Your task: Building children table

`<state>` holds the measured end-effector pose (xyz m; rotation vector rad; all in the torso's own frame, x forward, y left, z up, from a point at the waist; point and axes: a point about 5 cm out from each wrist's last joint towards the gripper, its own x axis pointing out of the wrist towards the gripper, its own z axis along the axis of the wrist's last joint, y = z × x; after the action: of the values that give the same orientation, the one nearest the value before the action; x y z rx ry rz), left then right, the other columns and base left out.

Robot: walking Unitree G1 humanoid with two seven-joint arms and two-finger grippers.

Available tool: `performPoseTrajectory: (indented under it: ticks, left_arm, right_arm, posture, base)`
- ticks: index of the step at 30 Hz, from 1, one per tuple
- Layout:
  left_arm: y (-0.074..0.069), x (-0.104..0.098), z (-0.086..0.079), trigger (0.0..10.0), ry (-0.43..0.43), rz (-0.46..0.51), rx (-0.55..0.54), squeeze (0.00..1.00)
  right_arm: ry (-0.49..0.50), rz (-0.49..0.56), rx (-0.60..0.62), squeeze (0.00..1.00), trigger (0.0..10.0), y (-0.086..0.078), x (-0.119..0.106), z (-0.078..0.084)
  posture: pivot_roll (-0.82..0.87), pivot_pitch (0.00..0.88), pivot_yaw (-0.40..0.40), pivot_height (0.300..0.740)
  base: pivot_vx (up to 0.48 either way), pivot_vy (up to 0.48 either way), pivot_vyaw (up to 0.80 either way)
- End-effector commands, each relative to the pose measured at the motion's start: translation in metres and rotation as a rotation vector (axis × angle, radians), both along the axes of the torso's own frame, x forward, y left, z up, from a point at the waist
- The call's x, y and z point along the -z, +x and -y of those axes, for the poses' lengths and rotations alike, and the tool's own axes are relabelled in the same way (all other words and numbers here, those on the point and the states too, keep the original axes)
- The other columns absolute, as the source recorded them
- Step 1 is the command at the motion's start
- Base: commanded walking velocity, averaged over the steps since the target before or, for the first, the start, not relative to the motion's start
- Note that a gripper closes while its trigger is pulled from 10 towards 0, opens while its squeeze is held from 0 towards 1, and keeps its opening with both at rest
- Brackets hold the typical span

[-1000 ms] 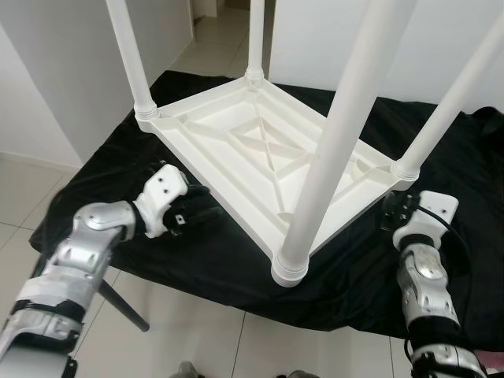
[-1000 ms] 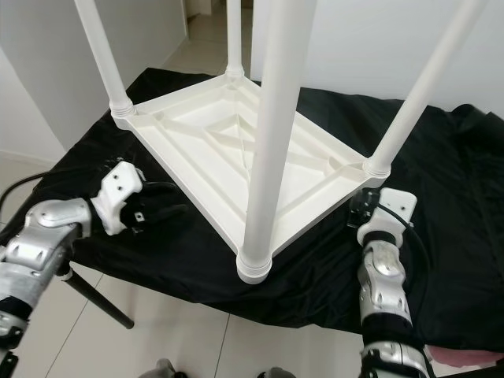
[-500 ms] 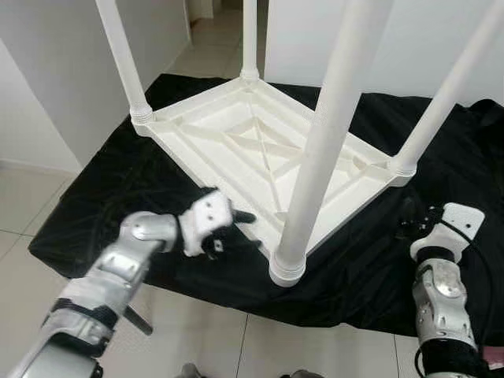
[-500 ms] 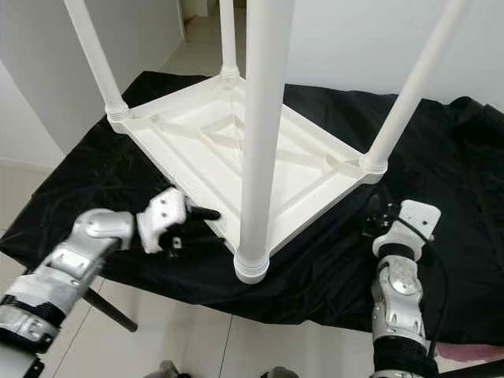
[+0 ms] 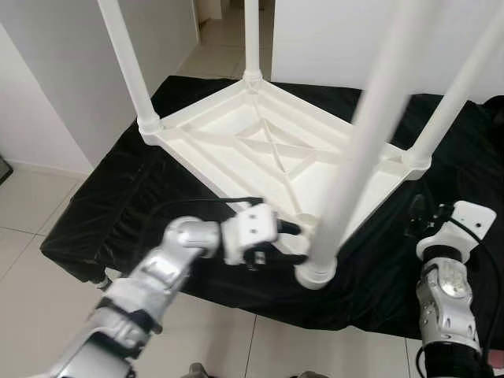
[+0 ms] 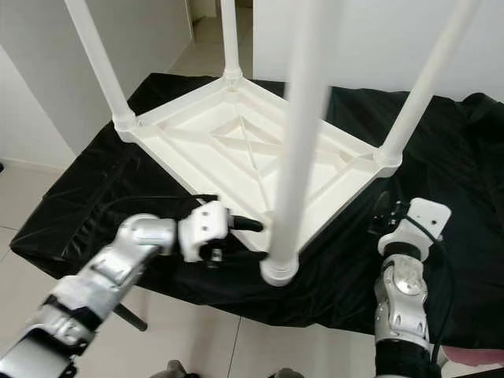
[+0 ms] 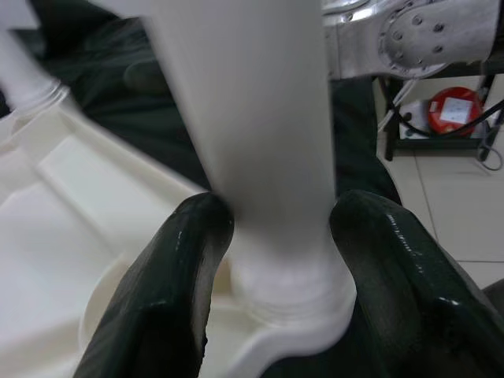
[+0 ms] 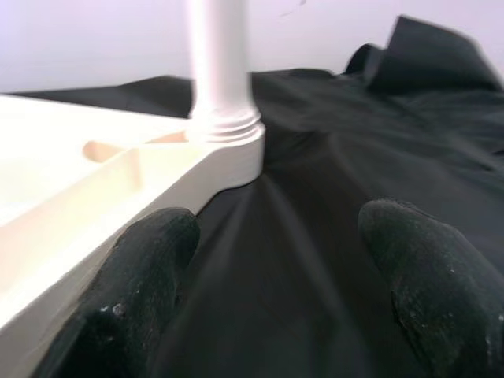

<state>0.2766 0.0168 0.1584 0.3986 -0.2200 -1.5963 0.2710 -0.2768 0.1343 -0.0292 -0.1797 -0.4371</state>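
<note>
Table: we see the white plastic children's table lying upside down on a black cloth, its four legs pointing up.
Progress: all four legs look seated in their corner sockets; we judge tightening the near leg and turning the table upright are left.
Left gripper: our fingers reach towards the near leg's base at the cloth's near edge, just short of it, grip still open.
Right gripper: spread wide, holding nothing, above the cloth beside the right-hand corner leg.
</note>
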Motion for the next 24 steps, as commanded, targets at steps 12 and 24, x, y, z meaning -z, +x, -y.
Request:
performPoseTrajectory:
  ticks: [12, 24]
  left_arm:
    - [0.008, -0.01, -0.004, 10.0, 0.004, 0.006, 0.026, 0.0]
    - [0.021, -0.002, -0.041, 10.0, 0.156, 0.041, 0.021, 0.0]
  right_arm:
    - [0.0, -0.034, -0.011, 0.0, 10.0, -0.017, 0.008, 0.0]
    - [-0.01, -0.029, -0.103, 0.0, 10.0, -0.016, 0.007, -0.008]
  posture:
    - [-0.15, 0.019, 0.091, 0.74]
    - [-0.13, 0.002, 0.072, 0.74]
  base:
    - [0.0, 0.0, 0.0]
    - [0.0, 0.0, 0.0]
